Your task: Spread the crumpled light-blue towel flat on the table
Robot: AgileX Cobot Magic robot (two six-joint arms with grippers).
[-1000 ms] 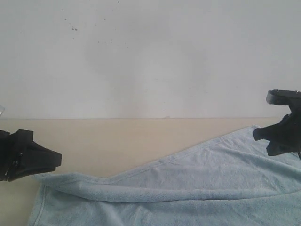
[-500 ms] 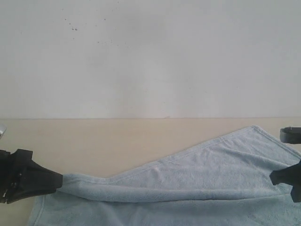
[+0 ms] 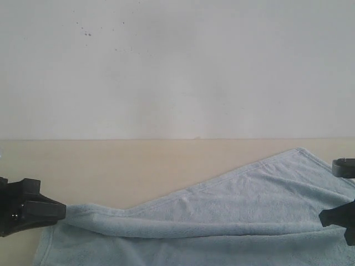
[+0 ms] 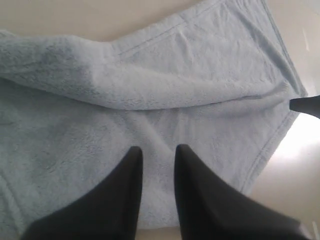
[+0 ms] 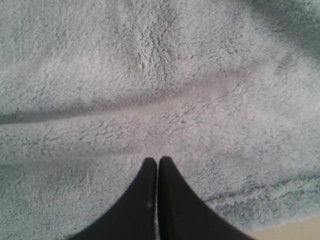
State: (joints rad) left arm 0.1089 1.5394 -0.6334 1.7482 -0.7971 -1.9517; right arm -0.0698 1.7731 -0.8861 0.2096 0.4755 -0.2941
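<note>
The light-blue towel (image 3: 238, 202) lies on the beige table (image 3: 111, 163), with one layer folded over in a long ridge across its width. My left gripper (image 3: 62, 210) sits at the ridge's left end. In the left wrist view, the left gripper (image 4: 158, 150) is open over the towel (image 4: 150, 85), with only pile and a strip of table in the gap. My right gripper (image 3: 333, 218) is low at the towel's right side. Seen from the right wrist, the right gripper (image 5: 158, 161) is shut, its tips together over the fluffy towel (image 5: 150, 75), holding nothing.
A plain white wall (image 3: 177, 66) rises behind the table's far edge. Bare tabletop stretches behind and to the left of the towel. The towel's far corner (image 3: 299, 149) points toward the back right. The right gripper's tip (image 4: 305, 105) shows at the left wrist view's edge.
My right gripper has dropped from near the towel's far right corner to low on its right side. My left gripper has come down to the fold's left end and drawn slightly left.
</note>
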